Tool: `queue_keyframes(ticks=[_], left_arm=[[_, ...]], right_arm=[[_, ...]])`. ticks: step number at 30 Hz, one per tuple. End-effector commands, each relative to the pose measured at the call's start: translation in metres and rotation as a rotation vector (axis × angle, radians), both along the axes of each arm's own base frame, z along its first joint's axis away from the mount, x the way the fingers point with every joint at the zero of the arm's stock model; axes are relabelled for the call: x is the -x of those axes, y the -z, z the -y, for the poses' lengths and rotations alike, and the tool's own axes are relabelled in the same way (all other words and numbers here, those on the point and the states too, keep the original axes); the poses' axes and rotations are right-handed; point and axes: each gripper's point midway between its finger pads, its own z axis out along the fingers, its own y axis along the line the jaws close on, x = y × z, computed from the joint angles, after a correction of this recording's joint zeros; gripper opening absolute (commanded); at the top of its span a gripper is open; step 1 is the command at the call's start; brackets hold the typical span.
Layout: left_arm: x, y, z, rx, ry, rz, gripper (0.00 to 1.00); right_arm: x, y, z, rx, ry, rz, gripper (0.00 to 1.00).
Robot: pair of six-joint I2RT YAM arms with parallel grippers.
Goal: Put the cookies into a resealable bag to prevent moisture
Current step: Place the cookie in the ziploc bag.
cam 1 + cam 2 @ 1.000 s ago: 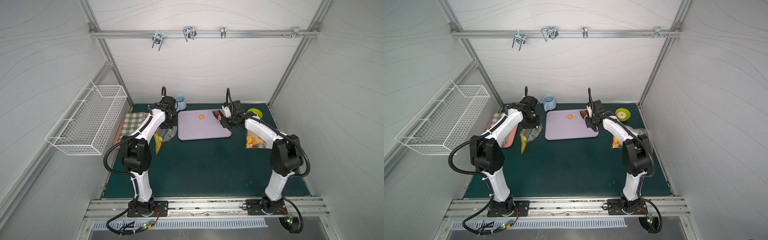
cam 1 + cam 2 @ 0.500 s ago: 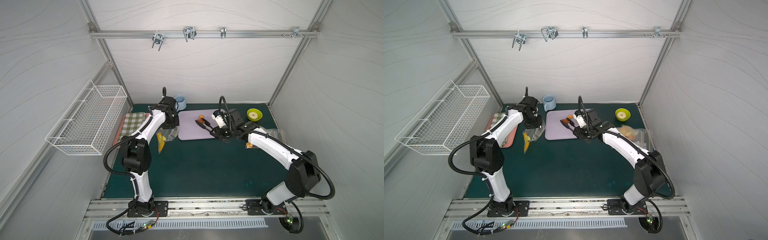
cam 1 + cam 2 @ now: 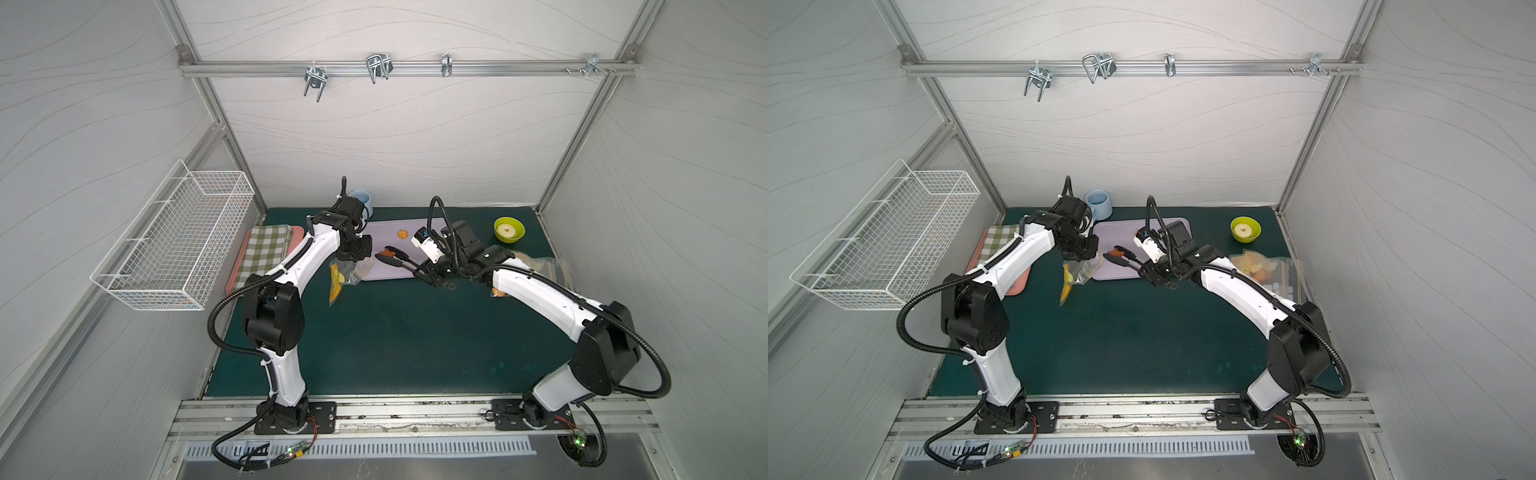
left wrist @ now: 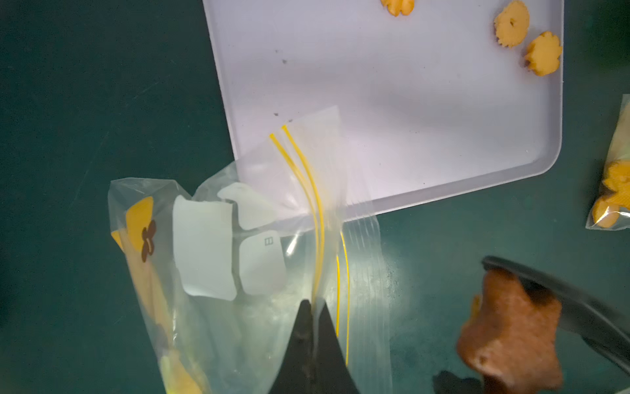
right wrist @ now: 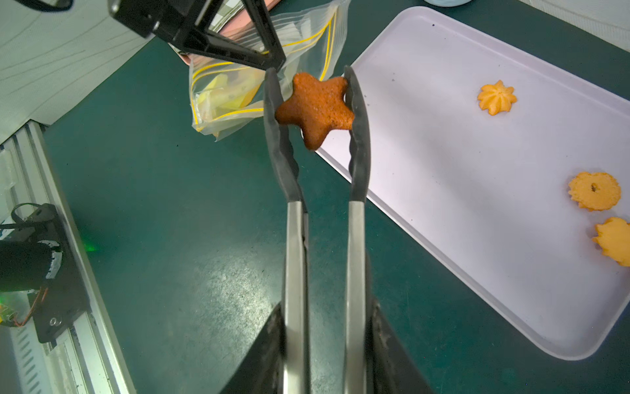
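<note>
My left gripper (image 4: 315, 303) is shut on the top edge of the clear resealable bag (image 4: 259, 266), holding it up off the green mat beside the lavender tray (image 4: 409, 119). My right gripper (image 5: 325, 307) is shut on black-tipped metal tongs (image 5: 293, 238). The tongs pinch a dark brown star cookie (image 5: 317, 105) just in front of the bag (image 5: 231, 95). In both top views the star cookie (image 3: 388, 251) (image 3: 1115, 251) hangs over the tray's left end, next to the left gripper (image 3: 353, 253). Three orange cookies (image 5: 497, 97) (image 5: 595, 195) (image 5: 613, 240) lie on the tray.
A second clear bag (image 3: 536, 266) holding orange pieces lies at the right of the mat. A yellow-green bowl (image 3: 509, 230) and a blue cup (image 3: 361, 199) stand at the back. A checked cloth (image 3: 266, 249) lies on a pink tray at the left, below a wire basket (image 3: 178, 237).
My right arm has swung left from the tray's right end to the bag, carrying the tongs and star cookie. The left gripper has kept its hold on the bag.
</note>
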Motion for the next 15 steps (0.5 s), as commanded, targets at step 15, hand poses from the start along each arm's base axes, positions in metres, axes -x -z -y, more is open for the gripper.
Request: queue_keyframes(ticks=[15], left_arm=[[0.000, -0.022, 0.009, 0.004, 0.064, 0.080, 0.00]], right_arm=[[0.011, 0.003, -0.021, 0.118, -0.125, 0.079, 0.37]])
